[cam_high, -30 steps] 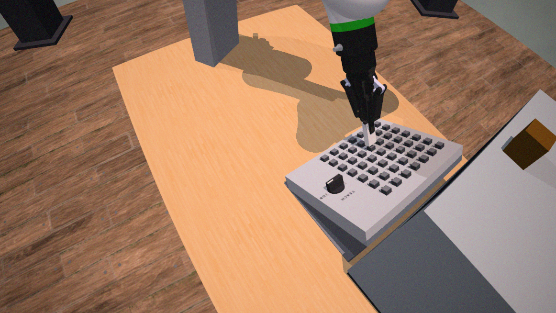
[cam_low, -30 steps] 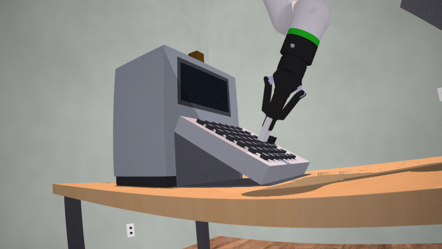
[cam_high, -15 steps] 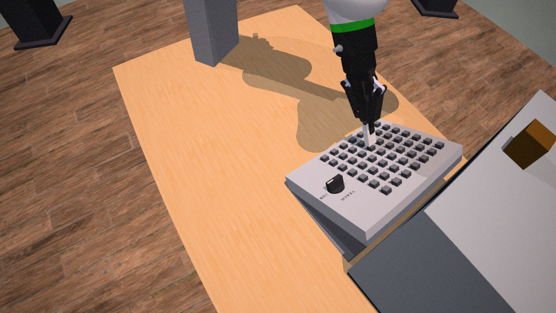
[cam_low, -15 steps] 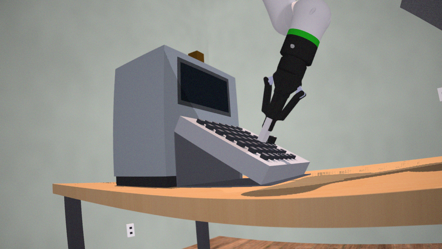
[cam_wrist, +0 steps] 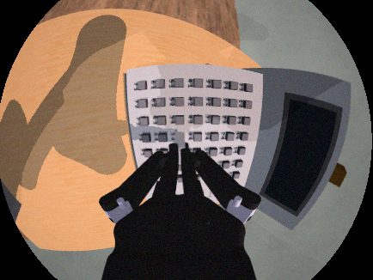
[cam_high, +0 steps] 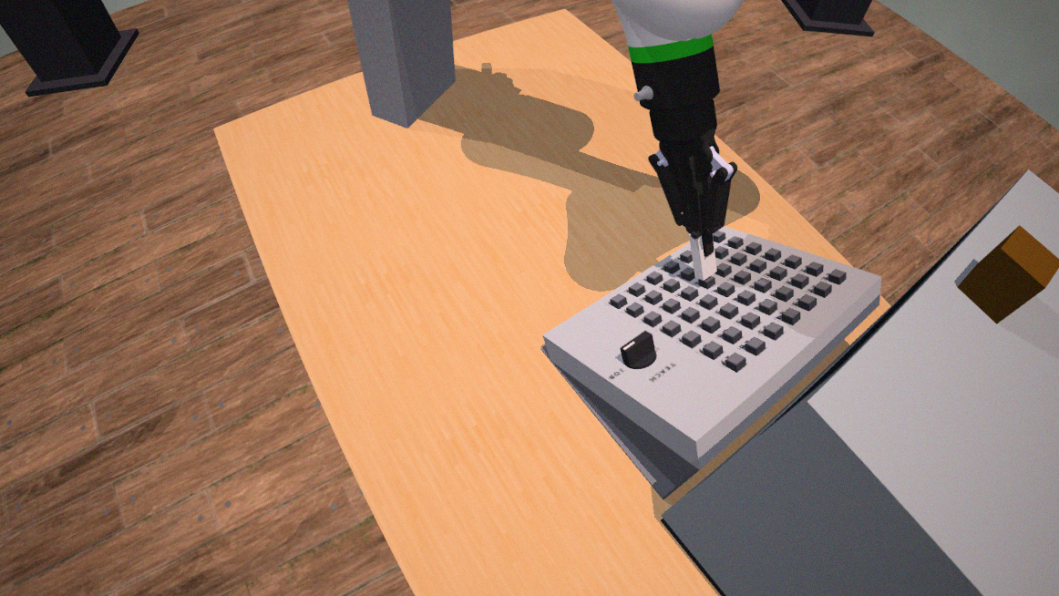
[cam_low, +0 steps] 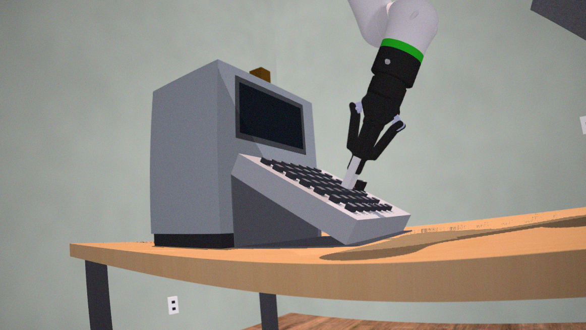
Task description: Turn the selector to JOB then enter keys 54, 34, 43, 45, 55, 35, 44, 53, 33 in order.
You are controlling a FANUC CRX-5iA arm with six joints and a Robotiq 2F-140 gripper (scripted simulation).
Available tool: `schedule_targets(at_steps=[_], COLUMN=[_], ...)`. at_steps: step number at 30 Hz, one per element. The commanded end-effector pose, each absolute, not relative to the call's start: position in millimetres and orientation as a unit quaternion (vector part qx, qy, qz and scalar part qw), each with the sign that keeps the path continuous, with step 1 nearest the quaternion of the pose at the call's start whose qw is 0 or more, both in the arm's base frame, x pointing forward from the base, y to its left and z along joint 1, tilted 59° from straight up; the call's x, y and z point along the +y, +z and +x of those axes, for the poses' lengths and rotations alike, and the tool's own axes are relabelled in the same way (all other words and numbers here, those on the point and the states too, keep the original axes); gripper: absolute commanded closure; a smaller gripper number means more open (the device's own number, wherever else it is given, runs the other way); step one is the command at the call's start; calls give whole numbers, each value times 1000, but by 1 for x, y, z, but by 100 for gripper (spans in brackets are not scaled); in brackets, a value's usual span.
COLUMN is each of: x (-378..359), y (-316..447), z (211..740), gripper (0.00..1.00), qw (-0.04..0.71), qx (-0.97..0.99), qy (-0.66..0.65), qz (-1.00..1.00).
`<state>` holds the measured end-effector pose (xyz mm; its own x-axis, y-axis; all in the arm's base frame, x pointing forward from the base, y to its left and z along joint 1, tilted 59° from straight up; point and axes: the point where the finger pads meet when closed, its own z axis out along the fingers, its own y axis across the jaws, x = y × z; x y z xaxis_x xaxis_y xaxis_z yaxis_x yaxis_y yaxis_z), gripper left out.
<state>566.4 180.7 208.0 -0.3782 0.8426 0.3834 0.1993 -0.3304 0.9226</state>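
Note:
The grey keypad panel [cam_high: 741, 403] [cam_low: 295, 197] [cam_wrist: 133, 125] slopes down from the machine and carries a grid of dark square keys. No key is lit. The printed key names are too small to read. The black selector knob [cam_high: 638, 349] [cam_low: 359, 184] sits on the panel's near part, above the labels JOB and TEACH; I cannot tell which label it points to. My gripper [cam_high: 700, 235] [cam_low: 360, 159] [cam_wrist: 180, 139] is shut, with a white pin [cam_high: 702, 260] [cam_low: 351, 174] sticking out of the fingertips. The pin's tip is down on a key in the far-left part of the grid.
The machine body [cam_high: 926, 414] with its dark screen [cam_low: 270, 116] [cam_wrist: 300, 154] stands behind the panel, with a brown block [cam_high: 1011, 270] [cam_low: 260, 73] on top. A grey pillar [cam_high: 404, 51] stands at the back of the wooden table [cam_high: 370, 295].

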Motion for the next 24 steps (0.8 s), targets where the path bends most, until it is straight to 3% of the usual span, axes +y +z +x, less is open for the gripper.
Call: schedule_targets(at_steps=[1,24], x=[181,186], y=[208,208], z=[567,577], gripper=[100,100], qw=[249,249], qx=[522,522], qy=[645,645], qz=[499,499])
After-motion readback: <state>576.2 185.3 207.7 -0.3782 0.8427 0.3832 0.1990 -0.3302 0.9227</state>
